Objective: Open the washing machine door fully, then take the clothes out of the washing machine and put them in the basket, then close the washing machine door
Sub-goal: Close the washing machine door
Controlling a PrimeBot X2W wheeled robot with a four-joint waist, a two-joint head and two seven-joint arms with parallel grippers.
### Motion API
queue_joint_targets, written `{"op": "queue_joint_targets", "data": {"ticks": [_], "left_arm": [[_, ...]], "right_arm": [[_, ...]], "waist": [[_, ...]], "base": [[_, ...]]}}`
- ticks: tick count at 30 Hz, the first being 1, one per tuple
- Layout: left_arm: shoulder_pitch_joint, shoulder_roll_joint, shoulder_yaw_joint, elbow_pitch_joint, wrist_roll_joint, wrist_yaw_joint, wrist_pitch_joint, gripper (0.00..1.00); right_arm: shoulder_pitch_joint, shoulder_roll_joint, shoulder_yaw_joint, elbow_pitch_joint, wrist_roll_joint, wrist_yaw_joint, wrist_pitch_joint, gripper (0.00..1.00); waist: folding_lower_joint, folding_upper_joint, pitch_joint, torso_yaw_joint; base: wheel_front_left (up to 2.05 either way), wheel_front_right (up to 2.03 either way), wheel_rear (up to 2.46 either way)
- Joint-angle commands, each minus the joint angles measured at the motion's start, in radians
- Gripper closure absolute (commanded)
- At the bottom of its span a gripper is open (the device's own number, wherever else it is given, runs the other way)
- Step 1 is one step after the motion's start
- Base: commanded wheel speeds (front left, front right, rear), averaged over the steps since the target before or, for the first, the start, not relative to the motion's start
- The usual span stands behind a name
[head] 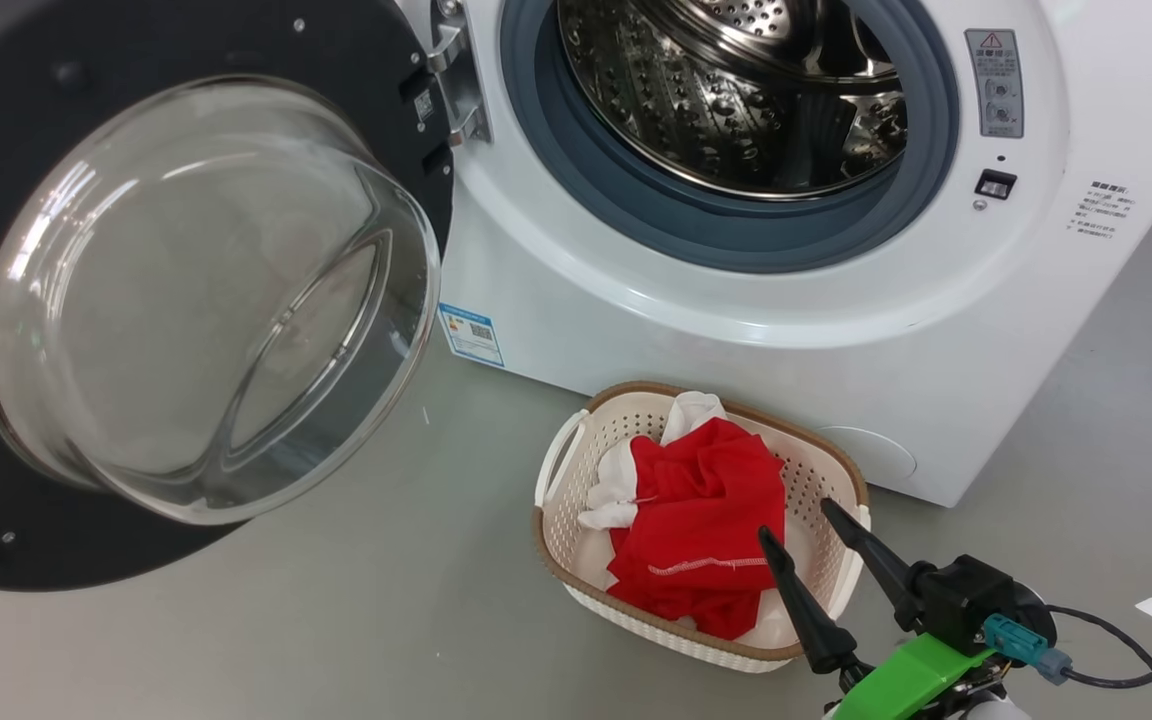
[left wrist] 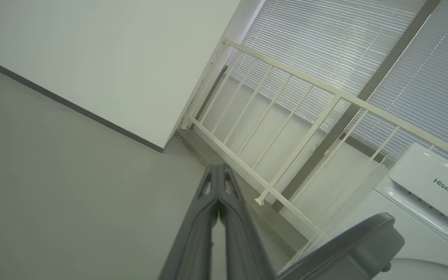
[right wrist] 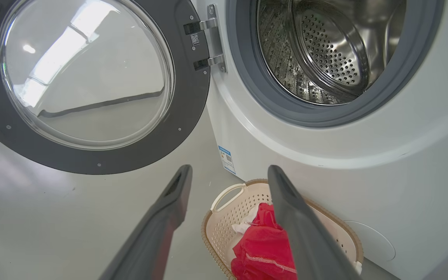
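Grey, smooth floor (head: 336,620) carries everything, and along its far edge stands the big white front-loading washing machine (head: 736,330). Its large round glossy-black-rimmed door (head: 206,300), with a bulging clear glass bowl at the centre, hangs swung wide on its hinge to the left. That leaves the opening clear, so an arm can reach the mouth unhindered.

Behind the grey rubber gasket (head: 636,200) the perforated steel drum (head: 736,90) shows bare metal as far as it can be seen; its uppermost part is cut off.

On the floor, just beside the washer's foot and below the mouth, sits the small cream-white perforated plastic basket (head: 539,540) with a brown woven-look rim. It seems placed there so a load travels only a short way. The bright red soft garments (head: 701,520) with white panels lie heaped inside it, filling most of it.

The right gripper (head: 795,520) hangs over the basket's near right corner. Its two long dark fingers are spread wide with nothing between them, which reads to me as the garments already let go.

The left gripper (left wrist: 218,171) has its fingers pressed together around nothing. It points off at a cream railing (left wrist: 286,116) and slatted blinds (left wrist: 325,50), still on the move. By my judgement only closing the door remains.
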Motion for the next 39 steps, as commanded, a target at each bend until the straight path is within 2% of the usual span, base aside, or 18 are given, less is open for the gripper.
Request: {"op": "queue_joint_targets", "data": {"ticks": [1, 4, 10, 14, 18, 30, 39], "left_arm": [[-0.035, 0.078, 0.016, -0.013, -0.014, -0.005, 0.015, 1.00], [-0.060, 0.101, -0.010, 0.062, -0.050, -0.005, 0.086, 1.00], [-0.102, 0.113, -0.036, 0.182, -0.156, -0.005, 0.312, 1.00], [-0.110, 0.113, -0.044, 0.209, -0.211, -0.006, 0.429, 1.00], [-0.107, 0.111, -0.054, 0.209, -0.241, -0.006, 0.499, 1.00], [-0.035, 0.096, -0.098, 0.098, -0.317, -0.006, 0.671, 1.00], [0.070, 0.107, -0.156, -0.104, -0.375, -0.006, 0.835, 1.00]], "right_arm": [[-0.040, 0.001, 0.023, -0.021, -0.009, 0.006, -0.006, 0.00], [-0.043, -0.003, 0.026, -0.020, -0.010, 0.006, -0.006, 0.00], [-0.057, -0.011, 0.032, -0.019, -0.013, 0.006, -0.006, 0.00], [-0.066, -0.017, 0.034, -0.017, -0.015, 0.006, -0.006, 0.00], [-0.071, -0.021, 0.036, -0.015, -0.018, 0.006, -0.006, 0.00], [-0.082, -0.014, 0.032, -0.011, -0.019, 0.006, -0.006, 0.00], [-0.069, -0.009, 0.018, -0.016, -0.015, 0.006, -0.006, 0.00]], "waist": [[0.0000, 0.0000, 0.003, 0.000], [0.0000, 0.0000, 0.012, -0.001], [0.0000, 0.0000, 0.036, -0.007], [0.0000, 0.0000, 0.051, -0.013], [0.0000, 0.0000, 0.062, -0.016], [0.0000, 0.0000, 0.060, -0.026], [0.0000, 0.0000, 0.036, -0.030]], "base": [[0.00, 0.00, 0.00], [0.00, 0.00, 0.00], [0.00, 0.00, 0.00], [0.00, 0.00, 0.00], [0.00, 0.00, 0.00], [0.00, 0.00, 0.00], [0.00, 0.00, 0.00]]}}
